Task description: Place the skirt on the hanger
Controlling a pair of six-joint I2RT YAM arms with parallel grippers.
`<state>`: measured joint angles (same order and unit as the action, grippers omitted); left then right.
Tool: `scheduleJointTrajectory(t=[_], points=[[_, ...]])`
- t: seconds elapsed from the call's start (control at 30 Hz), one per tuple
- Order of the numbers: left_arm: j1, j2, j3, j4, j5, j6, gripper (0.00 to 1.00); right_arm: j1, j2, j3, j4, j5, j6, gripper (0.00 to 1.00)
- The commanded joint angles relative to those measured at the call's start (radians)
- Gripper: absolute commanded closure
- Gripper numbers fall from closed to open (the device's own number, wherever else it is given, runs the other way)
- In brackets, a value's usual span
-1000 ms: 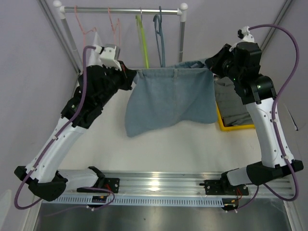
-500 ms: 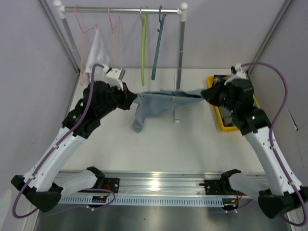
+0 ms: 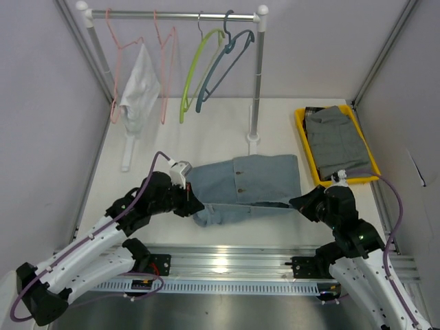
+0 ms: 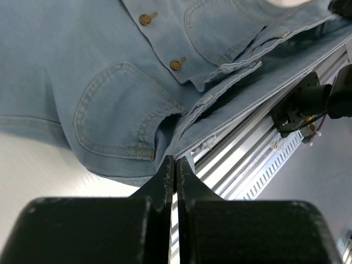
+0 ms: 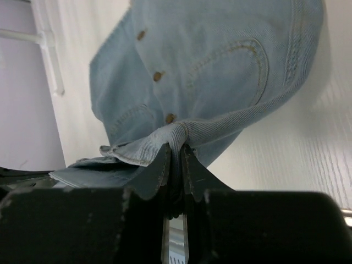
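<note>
Fingers (image 4: 163, 181) of the left gripper (image 4: 175, 161) are pressed together, their tips nipping the edge of the skirt (image 4: 110, 82) beside a stitched pocket (image 4: 118, 118). Fingers (image 5: 158, 165) of the right gripper (image 5: 176, 149) pinch a bunched fold of the same denim, which rises between the two tips. From above, the skirt (image 3: 251, 180) is held up over the table (image 3: 172, 144) toward the near edge, slightly right of centre, button (image 3: 238, 175) side up. The left gripper (image 3: 192, 203) meets its near left corner and the right gripper (image 3: 297, 203) its near right corner. The garment's near edge runs in a line from one gripper to the other, with part of the cloth doubled beneath it. Just nearer than the skirt, a metal track (image 3: 227, 265) runs along the table's near edge. At the far edge a rail (image 3: 172, 12) on a post (image 3: 258, 82) carries four hangers: two pink hangers (image 3: 165, 82) toward the left, a green hanger (image 3: 191, 72) and a blue hanger (image 3: 221, 69) near the post, both of these tilted. A white cloth (image 3: 137, 86) hangs from the leftmost pink one. All four are well apart from the skirt. Against the right edge, toward the far corner, a yellow tray (image 3: 302, 134) holds a folded grey garment (image 3: 337, 141). The left wrist view shows two brass buttons (image 4: 177, 64) on the skirt's front.
</note>
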<state>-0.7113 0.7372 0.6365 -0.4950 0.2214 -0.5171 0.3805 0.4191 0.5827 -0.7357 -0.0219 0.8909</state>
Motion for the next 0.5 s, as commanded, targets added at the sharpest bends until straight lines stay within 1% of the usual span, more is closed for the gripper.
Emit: scheduleJointTrajectory(t=[0.0,0.07,0.1,0.13,0.17,0.2,0.23,0.3,0.37,0.4,0.43,0.47], points=[[0.013,0.034,0.003,-0.039,-0.135,-0.046,1.0,-0.014,0.01,-0.03,0.018,0.088,0.025,1.0],[0.012,0.085,0.038,-0.057,-0.194,-0.047,1.0,-0.014,0.079,-0.014,0.067,0.1,0.01,1.0],[0.015,0.097,0.095,-0.069,-0.238,-0.046,1.0,-0.015,0.113,0.006,0.079,0.131,-0.01,1.0],[0.013,0.106,0.113,-0.073,-0.258,-0.038,1.0,-0.014,0.186,0.058,0.094,0.143,-0.024,1.0],[0.015,0.122,0.133,-0.073,-0.266,-0.028,1.0,-0.015,0.222,0.083,0.135,0.146,-0.041,1.0],[0.015,0.135,0.178,-0.079,-0.274,-0.009,1.0,-0.015,0.254,0.113,0.151,0.151,-0.058,1.0],[0.022,0.152,0.234,-0.094,-0.295,0.03,1.0,-0.018,0.318,0.181,0.168,0.152,-0.084,1.0],[0.039,0.214,0.314,-0.146,-0.321,0.086,1.0,-0.015,0.366,0.238,0.179,0.158,-0.115,1.0],[0.104,0.249,0.354,-0.157,-0.295,0.141,1.0,-0.015,0.409,0.276,0.19,0.155,-0.121,1.0],[0.134,0.255,0.354,-0.149,-0.257,0.156,1.0,-0.015,0.415,0.279,0.188,0.155,-0.121,0.99],[0.188,0.263,0.353,-0.143,-0.208,0.187,1.0,-0.015,0.414,0.276,0.185,0.155,-0.112,1.0],[0.208,0.281,0.361,-0.155,-0.148,0.199,1.0,-0.015,0.399,0.255,0.188,0.158,-0.107,1.0]])
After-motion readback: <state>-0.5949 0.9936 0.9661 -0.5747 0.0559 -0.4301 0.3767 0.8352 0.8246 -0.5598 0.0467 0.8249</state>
